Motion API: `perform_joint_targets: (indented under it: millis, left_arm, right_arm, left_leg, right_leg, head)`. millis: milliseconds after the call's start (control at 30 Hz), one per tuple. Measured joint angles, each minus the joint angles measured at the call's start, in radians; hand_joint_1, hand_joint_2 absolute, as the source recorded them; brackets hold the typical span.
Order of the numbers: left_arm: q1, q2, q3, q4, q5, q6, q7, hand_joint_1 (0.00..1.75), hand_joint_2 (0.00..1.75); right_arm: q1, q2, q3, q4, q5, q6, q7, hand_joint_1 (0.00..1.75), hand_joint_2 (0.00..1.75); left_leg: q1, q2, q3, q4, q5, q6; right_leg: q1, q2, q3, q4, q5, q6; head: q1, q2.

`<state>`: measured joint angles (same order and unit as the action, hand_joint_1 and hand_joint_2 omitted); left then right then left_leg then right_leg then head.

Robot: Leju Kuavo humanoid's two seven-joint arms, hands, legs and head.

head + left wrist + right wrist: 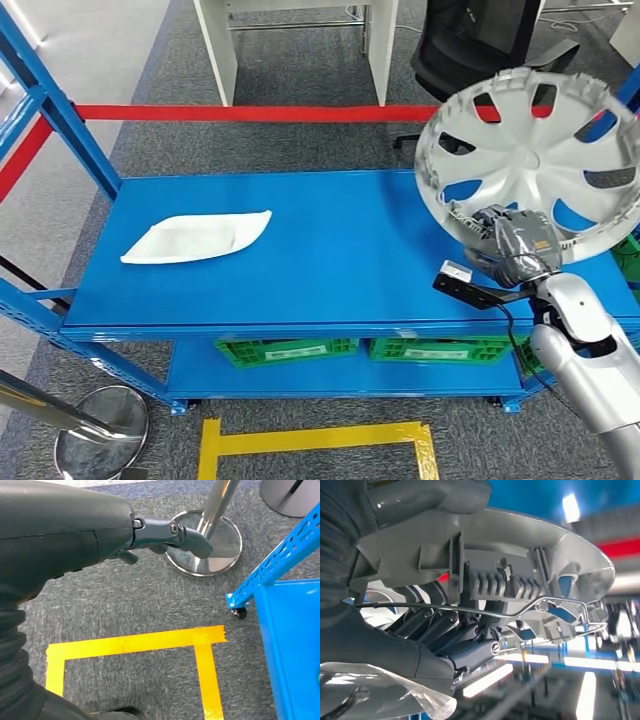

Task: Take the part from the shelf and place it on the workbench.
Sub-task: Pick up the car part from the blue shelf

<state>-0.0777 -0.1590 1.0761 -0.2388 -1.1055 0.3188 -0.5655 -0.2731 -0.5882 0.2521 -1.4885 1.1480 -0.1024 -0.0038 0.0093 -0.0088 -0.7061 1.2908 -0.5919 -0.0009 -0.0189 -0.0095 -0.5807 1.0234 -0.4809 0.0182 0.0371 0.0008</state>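
Gripping a silver plastic wheel cover (528, 160) by its rim, the right hand (513, 245) holds it tilted above the blue metal shelf's (340, 250) right end; a white curved plastic panel (198, 237) lies toward the left end. Left wrist view: left hand (113, 532) empty, fingers extended over grey carpet (132, 600) beside yellow floor tape (136, 642). Right wrist view: fingers (444, 630) hooked around the cover's underside.

white tray (198, 238) on blue deck; green crates (287, 349) beneath; yellow floor tape (136, 642); chrome stanchion base (211, 545).
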Motion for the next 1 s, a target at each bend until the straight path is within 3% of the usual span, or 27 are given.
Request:
perform_joint_targets:
  millis: [33, 67, 100, 167, 233, 267, 333, 400, 500, 533, 567, 600, 667, 733, 867, 933, 1000]
  left_arm:
    - [0.001, 0.0, 0.001, 0.0, 0.0, 0.001, 0.0, 0.0, 1.75]
    - [0.001, -0.001, 0.001, 0.0, 0.0, 0.002, 0.0, 0.0, 1.75]
    - [0.001, -0.001, 0.001, 0.0, 0.0, 0.003, 0.0, 0.0, 1.75]
    - [0.0, 0.0, 0.002, 0.0, -0.001, 0.005, 0.0, 0.0, 1.75]
    - [-0.001, -0.001, 0.002, 0.0, -0.002, 0.007, 0.002, 0.0, 1.75]
    - [-0.001, -0.002, 0.003, 0.001, -0.002, 0.008, 0.002, 0.0, 1.75]
    - [-0.002, -0.004, 0.003, 0.001, -0.002, 0.009, 0.005, 0.0, 1.75]
    - [-0.005, -0.007, 0.003, 0.001, -0.002, 0.011, 0.006, 0.0, 1.75]
    - [-0.004, -0.012, 0.003, 0.001, -0.002, 0.013, 0.008, 0.0, 1.75]
    - [-0.004, -0.013, 0.003, 0.001, -0.002, 0.013, 0.008, 0.0, 1.75]
    - [-0.004, -0.015, 0.003, 0.001, -0.002, 0.013, 0.008, 0.0, 1.75]
    - [-0.004, -0.015, 0.003, 0.001, -0.002, 0.013, 0.009, 0.0, 1.75]
    - [-0.005, -0.016, 0.004, 0.001, -0.001, 0.014, 0.012, 0.0, 1.75]
    - [-0.005, -0.014, 0.005, 0.001, 0.0, 0.016, 0.015, 0.0, 1.75]
    - [-0.003, -0.012, 0.006, 0.0, 0.0, 0.02, 0.017, 0.0, 1.75]
    - [-0.004, -0.012, 0.006, 0.001, 0.001, 0.022, 0.017, 0.0, 1.75]
    - [-0.003, -0.012, 0.007, 0.001, 0.004, 0.023, 0.02, 0.0, 1.75]
  right_arm:
    - [-0.005, 0.002, 0.004, -0.007, 0.011, -0.011, 0.0, 1.75, 1.75]
    - [-0.01, 0.003, 0.008, -0.015, 0.022, -0.022, 0.0, 1.75, 1.75]
    - [-0.016, 0.004, 0.013, -0.023, 0.036, -0.032, 0.0, 1.75, 1.75]
    - [-0.028, 0.007, 0.021, -0.038, 0.065, -0.057, 0.003, 1.75, 1.75]
    - [-0.041, 0.012, 0.028, -0.05, 0.093, -0.085, 0.009, 1.75, 1.75]
    - [-0.045, 0.015, 0.031, -0.056, 0.106, -0.098, 0.013, 1.75, 1.75]
    - [-0.051, 0.018, 0.035, -0.07, 0.131, -0.114, 0.021, 1.75, 1.75]
    - [-0.056, 0.023, 0.039, -0.08, 0.154, -0.127, 0.035, 1.75, 1.75]
    - [-0.062, 0.033, 0.044, -0.086, 0.172, -0.147, 0.049, 1.75, 1.75]
    - [-0.062, 0.036, 0.046, -0.087, 0.174, -0.149, 0.05, 1.75, 1.75]
    - [-0.061, 0.039, 0.049, -0.087, 0.176, -0.151, 0.05, 1.75, 1.75]
    - [-0.061, 0.042, 0.051, -0.088, 0.176, -0.152, 0.051, 1.75, 1.75]
    - [-0.061, 0.048, 0.052, -0.091, 0.18, -0.156, 0.053, 1.75, 1.75]
    - [-0.056, 0.056, 0.052, -0.098, 0.191, -0.171, 0.055, 1.75, 1.75]
    - [-0.028, 0.073, 0.052, -0.112, 0.225, -0.229, 0.056, 1.75, 1.75]
    - [-0.015, 0.081, 0.05, -0.117, 0.235, -0.254, 0.058, 1.75, 1.75]
    - [-0.005, 0.088, 0.049, -0.12, 0.24, -0.267, 0.059, 1.75, 1.75]
  left_leg:
    - [-0.002, 0.0, -0.017, 0.03, 0.001, 0.005]
    - [-0.006, 0.0, -0.017, 0.023, 0.02, 0.013]
    - [-0.012, 0.0, 0.001, -0.024, 0.058, 0.025]
    - [-0.027, 0.001, 0.053, -0.151, 0.13, 0.06]
    - [-0.039, 0.003, 0.081, -0.225, 0.154, 0.082]
    - [-0.041, 0.004, 0.084, -0.235, 0.152, 0.085]
    - [-0.038, 0.004, 0.093, -0.263, 0.152, 0.082]
    - [-0.027, 0.004, 0.105, -0.287, 0.156, 0.075]
    - [-0.019, 0.003, 0.11, -0.294, 0.159, 0.071]
    - [-0.017, 0.003, 0.11, -0.293, 0.158, 0.069]
    - [-0.013, 0.003, 0.112, -0.292, 0.156, 0.065]
    - [-0.009, 0.003, 0.113, -0.288, 0.153, 0.06]
    - [-0.002, 0.001, 0.113, -0.276, 0.143, 0.045]
    - [-0.002, -0.002, 0.106, -0.259, 0.135, 0.029]
    - [-0.003, -0.002, 0.099, -0.245, 0.126, 0.013]
    - [-0.002, 0.0, 0.071, -0.174, 0.08, 0.005]
    - [-0.002, 0.001, 0.012, -0.04, 0.018, 0.002]
  right_leg:
    - [0.005, 0.0, 0.002, 0.0, -0.001, -0.003]
    - [0.011, 0.001, 0.005, 0.0, -0.003, -0.006]
    - [0.018, 0.002, 0.009, 0.0, -0.005, -0.009]
    - [0.028, 0.001, 0.017, 0.0, -0.01, -0.014]
    - [0.027, 0.0, 0.013, 0.001, -0.012, -0.013]
    - [0.026, -0.001, 0.009, 0.0, -0.011, -0.01]
    - [0.025, -0.002, 0.004, -0.004, -0.01, -0.003]
    - [0.026, 0.001, -0.015, 0.028, -0.034, 0.009]
    - [0.014, 0.008, -0.105, 0.209, -0.109, 0.031]
    - [0.008, 0.008, -0.132, 0.255, -0.117, 0.038]
    - [0.003, 0.008, -0.142, 0.266, -0.106, 0.045]
    - [-0.003, 0.007, -0.131, 0.234, -0.075, 0.052]
    - [-0.012, 0.006, -0.069, 0.102, -0.007, 0.066]
    - [-0.015, 0.009, -0.023, 0.017, 0.013, 0.06]
    - [-0.013, 0.01, -0.017, 0.013, 0.005, 0.026]
    - [-0.013, 0.008, -0.015, 0.012, 0.005, 0.013]
    - [-0.01, 0.007, -0.014, 0.012, 0.004, 0.006]
  head:
    - [0.0, 0.0]
    - [0.0, 0.0]
    - [0.0, 0.0]
    - [0.004, 0.0]
    - [0.008, 0.0]
    - [0.009, 0.0]
    - [0.007, 0.0]
    - [0.009, 0.0]
    - [0.012, 0.0]
    - [0.012, 0.0]
    - [0.012, 0.0]
    - [0.012, 0.0]
    - [0.014, 0.0]
    - [0.017, 0.0]
    - [0.015, 0.0]
    - [0.014, 0.0]
    - [0.013, 0.0]
